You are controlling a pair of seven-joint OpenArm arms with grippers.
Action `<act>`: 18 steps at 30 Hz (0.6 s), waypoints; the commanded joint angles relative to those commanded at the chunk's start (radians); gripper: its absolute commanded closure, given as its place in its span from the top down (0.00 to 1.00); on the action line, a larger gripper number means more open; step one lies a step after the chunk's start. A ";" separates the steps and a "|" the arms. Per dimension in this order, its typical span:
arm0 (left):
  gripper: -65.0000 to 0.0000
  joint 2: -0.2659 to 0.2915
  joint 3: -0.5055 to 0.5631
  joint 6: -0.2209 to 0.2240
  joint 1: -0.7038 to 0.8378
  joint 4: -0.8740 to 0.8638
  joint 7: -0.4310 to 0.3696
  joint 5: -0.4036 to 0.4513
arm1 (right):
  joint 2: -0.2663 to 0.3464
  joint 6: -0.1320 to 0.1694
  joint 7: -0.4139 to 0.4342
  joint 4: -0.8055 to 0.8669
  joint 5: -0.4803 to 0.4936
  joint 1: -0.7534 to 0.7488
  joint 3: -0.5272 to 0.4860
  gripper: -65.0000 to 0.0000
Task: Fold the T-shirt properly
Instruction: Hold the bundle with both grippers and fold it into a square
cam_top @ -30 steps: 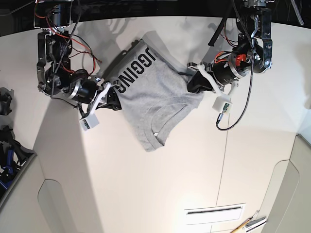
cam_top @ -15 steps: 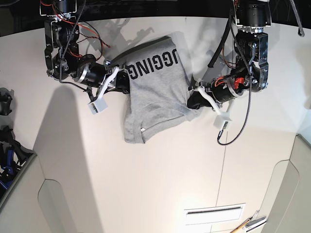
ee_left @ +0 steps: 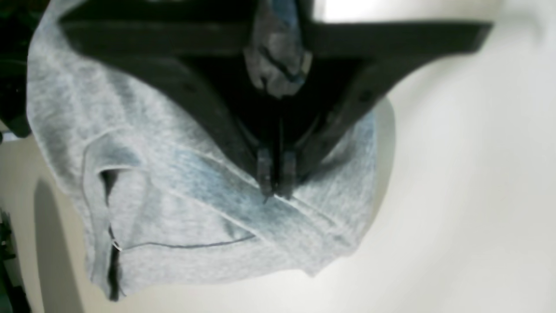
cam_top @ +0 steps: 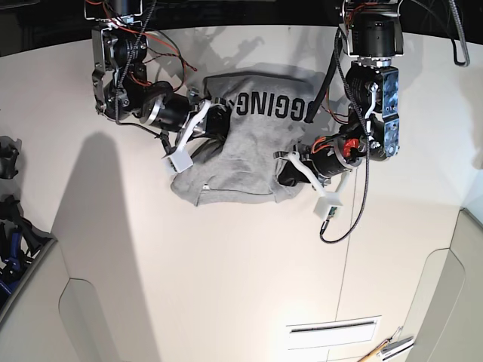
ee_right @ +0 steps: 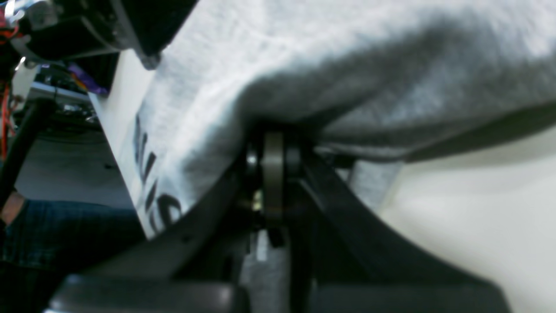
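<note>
The heather-grey T-shirt (cam_top: 245,154) lies bunched on the white table (cam_top: 226,264), with black block lettering (cam_top: 272,105) showing along its far edge. My right gripper (cam_top: 213,125) is shut on the shirt's left edge. In the right wrist view the cloth (ee_right: 304,65) drapes over the closed gripper (ee_right: 272,150). My left gripper (cam_top: 289,172) is shut on the shirt's lower right edge. In the left wrist view its tips (ee_left: 273,191) pinch a folded hem of the shirt (ee_left: 173,204), and the neck opening (ee_left: 108,182) shows at the left.
A slotted vent (cam_top: 332,329) and some hand tools (cam_top: 385,348) sit near the table's front right. Dark gear (cam_top: 11,226) stands off the left edge. A loose cable (cam_top: 355,204) hangs by the left arm.
Both grippers have swung the shirt round, so the lettering now runs along the far edge. The right gripper moved up and right, the left gripper down and left. The shirt is more bunched.
</note>
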 joint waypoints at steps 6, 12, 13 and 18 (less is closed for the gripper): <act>0.03 -0.005 -0.002 0.004 -0.024 0.006 0.001 -0.010 | 0.024 0.001 -0.001 0.002 -0.027 0.000 0.004 0.00; 0.03 -0.005 -0.003 0.027 -0.025 0.008 0.001 -0.007 | 0.063 0.000 -0.015 0.003 -0.027 -0.001 0.006 0.00; 0.03 -0.005 -0.006 0.026 -0.024 0.008 0.001 -0.005 | 0.074 0.000 -0.018 0.003 -0.027 -0.001 0.007 0.00; 0.03 -0.005 -0.045 0.026 -0.024 0.008 0.002 0.008 | 0.127 0.000 -0.019 0.004 -0.025 -0.003 0.008 0.00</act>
